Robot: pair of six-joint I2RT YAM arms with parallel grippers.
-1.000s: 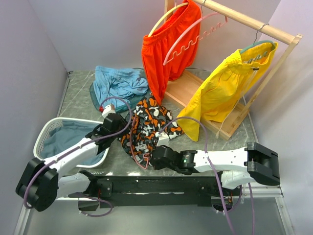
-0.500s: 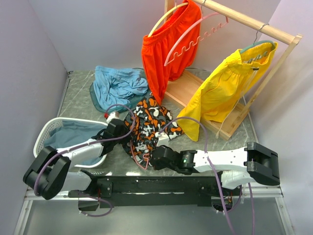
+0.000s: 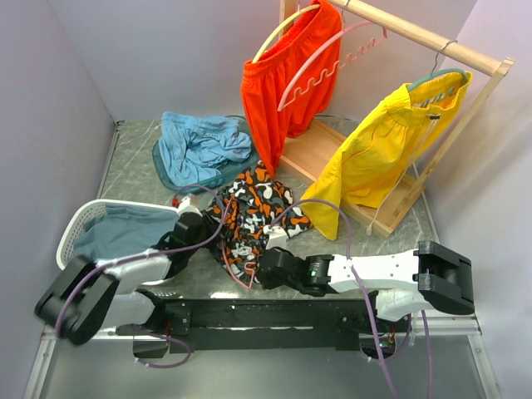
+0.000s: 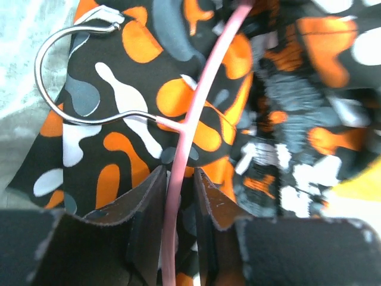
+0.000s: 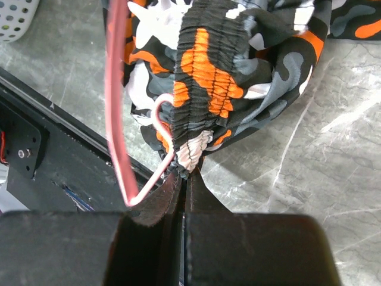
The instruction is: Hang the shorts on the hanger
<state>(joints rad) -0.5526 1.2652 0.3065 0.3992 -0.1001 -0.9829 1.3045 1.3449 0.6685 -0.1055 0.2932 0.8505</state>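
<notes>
Starting with the shorts (image 3: 253,208): soft fabric, busy blotchy print in black, orange, white and a bit of grey. Bunched in a crumpled heap on the grey marbled table (image 3: 133,170), near the front edge, between the white basket (image 3: 76,226) and the wooden rack (image 3: 324,145). Gathered elastic waistband really clear in the right wrist view, all ruched up.

Lying right on top of that heap, the hanger (image 4: 181,128): thin pink rod with a silver wire hook (image 4: 104,117), hook resting flat on the print.

Then the left gripper (image 4: 178,179), still part open around the pink rod just below where hook meets rod, one finger on each side. And the right gripper (image 5: 183,179), squeezed tight together on the end of the waistband, with a curled pink tip of the hanger right beside the pinch. Can't tell if that tip is caught in there too.

Behind, plain orange shorts (image 3: 283,75) and yellow shorts (image 3: 382,141) hanging on the rack, their legs reaching down to the edge of the heap.
</notes>
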